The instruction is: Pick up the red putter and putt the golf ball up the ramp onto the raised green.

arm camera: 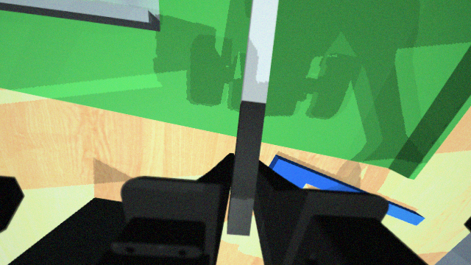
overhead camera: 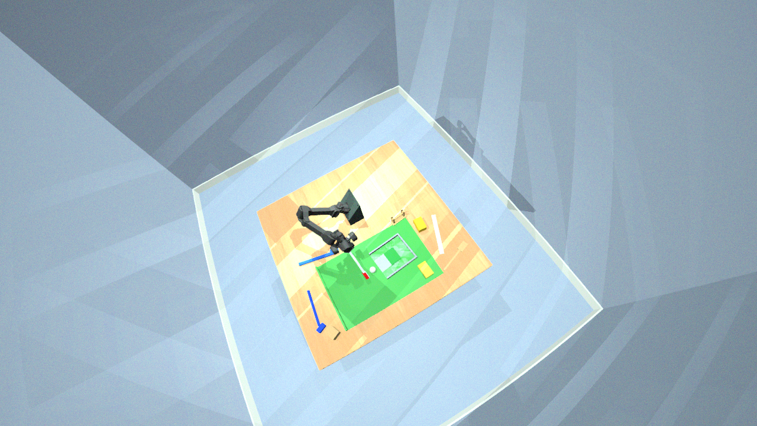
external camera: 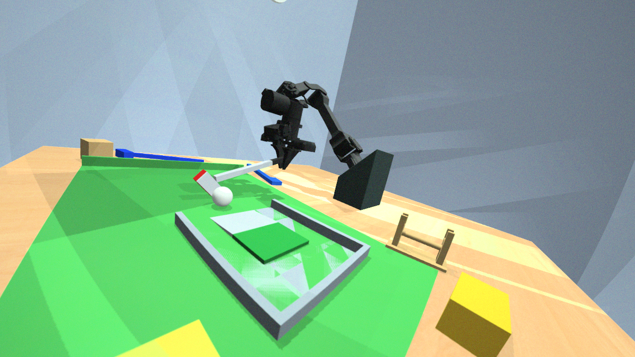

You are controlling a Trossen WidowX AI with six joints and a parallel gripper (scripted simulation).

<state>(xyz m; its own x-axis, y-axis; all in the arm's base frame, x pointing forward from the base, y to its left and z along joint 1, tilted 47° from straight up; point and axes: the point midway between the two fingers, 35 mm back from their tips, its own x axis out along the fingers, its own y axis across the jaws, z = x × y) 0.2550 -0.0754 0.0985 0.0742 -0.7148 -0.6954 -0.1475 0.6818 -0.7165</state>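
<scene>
Red putter (external camera: 230, 173) in end effector (external camera: 284, 164)

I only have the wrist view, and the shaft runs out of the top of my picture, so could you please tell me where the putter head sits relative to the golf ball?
Observer: The red putter head is right behind the golf ball, on the side away from the ramp; whether they touch, I cannot tell.
Operator: Thank you. Is the ball on the ramp already?
Observer: No, it sits on the green mat, just short of the ramp's low edge.
Operator: And is the hand firmly on the shaft?
Observer: The hand is shut on the putter's dark grip end, head held low.
</scene>
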